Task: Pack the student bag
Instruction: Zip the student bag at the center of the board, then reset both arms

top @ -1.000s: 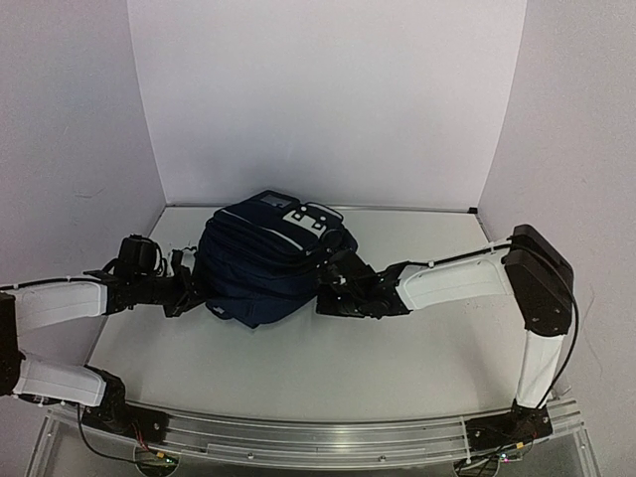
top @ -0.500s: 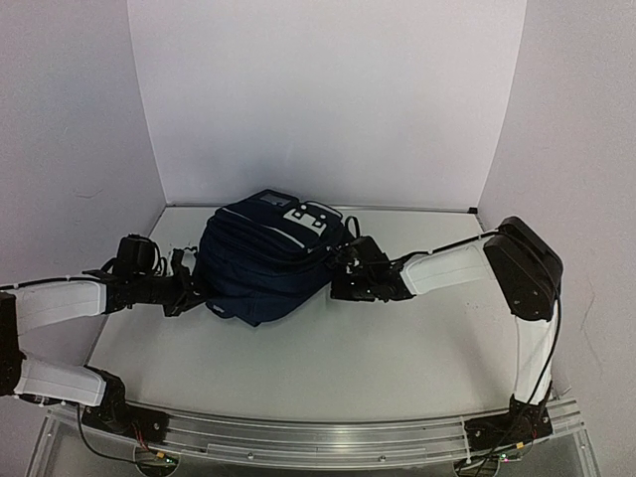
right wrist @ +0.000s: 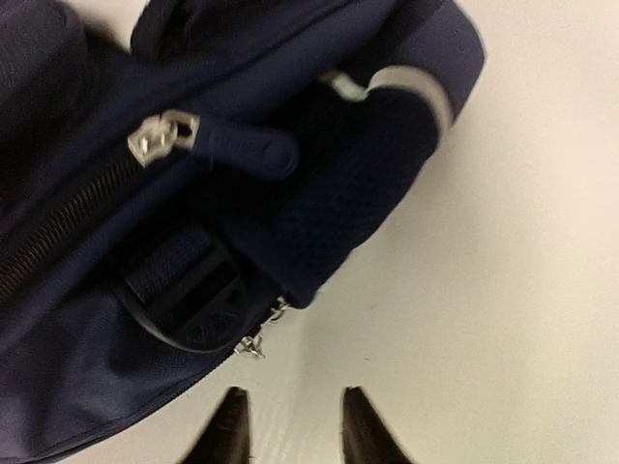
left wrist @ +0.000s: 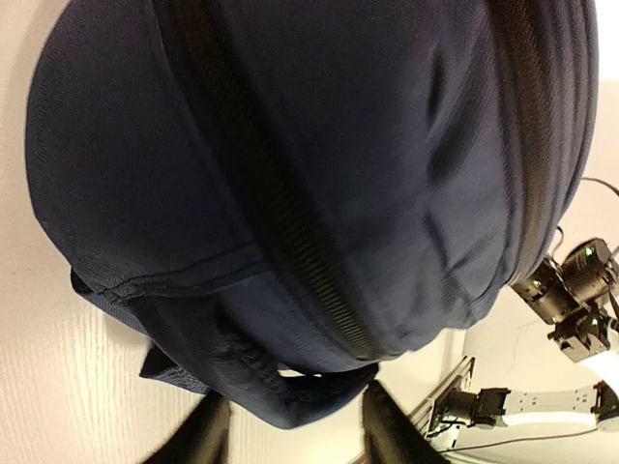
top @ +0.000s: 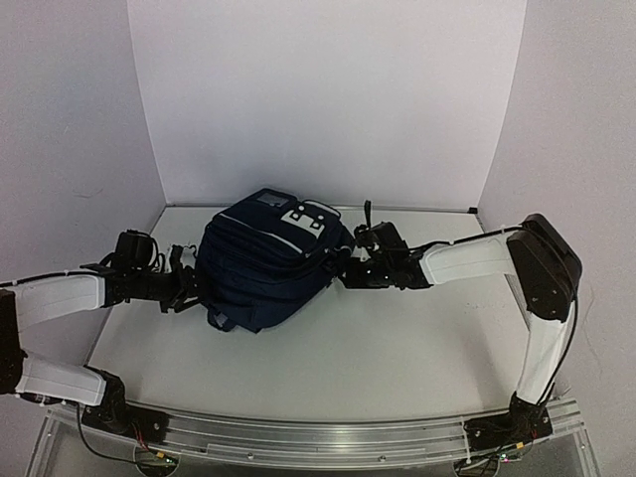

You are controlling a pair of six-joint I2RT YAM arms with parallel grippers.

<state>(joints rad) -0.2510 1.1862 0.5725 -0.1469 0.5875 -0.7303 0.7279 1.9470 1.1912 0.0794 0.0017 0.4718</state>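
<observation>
Right tool [right wrist: 288, 430] back — off student bag [top: 263, 273]

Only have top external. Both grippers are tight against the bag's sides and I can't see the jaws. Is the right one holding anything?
Observer: No. In the right wrist view the right gripper is open, with only bare table between its fingers. The student bag lies just ahead of it.
Operator: What's nearest it on the bag?
Observer: A black strap buckle. Above it there is a silver zipper slider with a navy pull tab.
Operator: Left side?
Observer: In the left wrist view the left gripper is open too. A navy strap loop lies at its fingertips, unclamped.
</observation>
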